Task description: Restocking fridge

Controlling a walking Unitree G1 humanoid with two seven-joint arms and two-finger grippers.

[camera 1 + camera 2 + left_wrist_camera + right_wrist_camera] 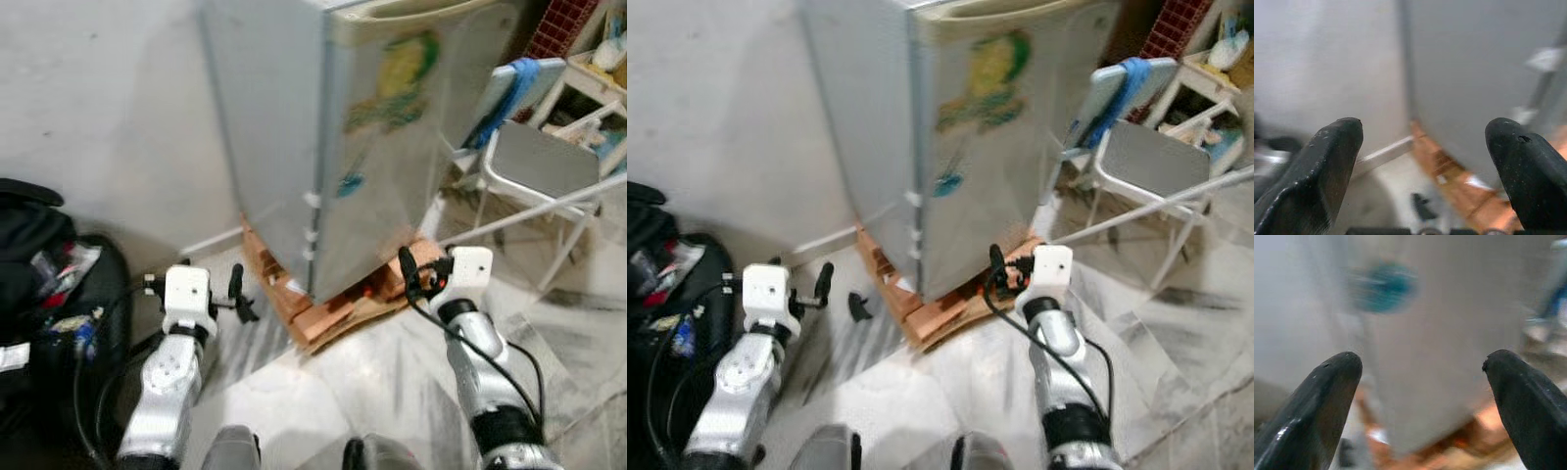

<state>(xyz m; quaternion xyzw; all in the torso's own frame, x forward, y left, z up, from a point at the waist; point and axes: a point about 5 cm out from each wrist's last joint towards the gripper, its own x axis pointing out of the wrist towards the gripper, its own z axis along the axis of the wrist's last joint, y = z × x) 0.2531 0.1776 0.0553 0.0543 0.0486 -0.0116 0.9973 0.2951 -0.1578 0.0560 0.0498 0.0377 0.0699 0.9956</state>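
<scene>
Nearest the camera, both silver arms are raised forward and low. The left hand (pixel 235 294) has its two black fingers (pixel 1332 161) spread wide apart with nothing between them; it sits left of the appliance base, just beside the near corner. The right hand (pixel 416 274) is likewise spread and empty, as its wrist view shows daylight between both fingers, and it sits close to the lower front face, near the right bottom corner. To the robot's left, a black soft bag with packets in it (pixel 54 284) lies on the pale marble-patterned floor (pixel 372 382). Ahead stands the task's thing, a tall silver-grey fridge with a yellow-green sticker on its door (pixel 382 147), long axis upright, door closed, resting on a low platform of reddish-brown bricks and cardboard (pixel 323 313). The fridge presents a corner toward the robot: its side panel faces the left hand, its door face the right hand. The right hand is judged the nearer to the door, so door opening would probably fall to it; which edge carries the handle cannot be told. Open room is limited to the right by a white folding metal chair with a blue cloth over its back (pixel 539 166), near the fridge. A pale plain wall (pixel 98 98) closes the left side beyond.
</scene>
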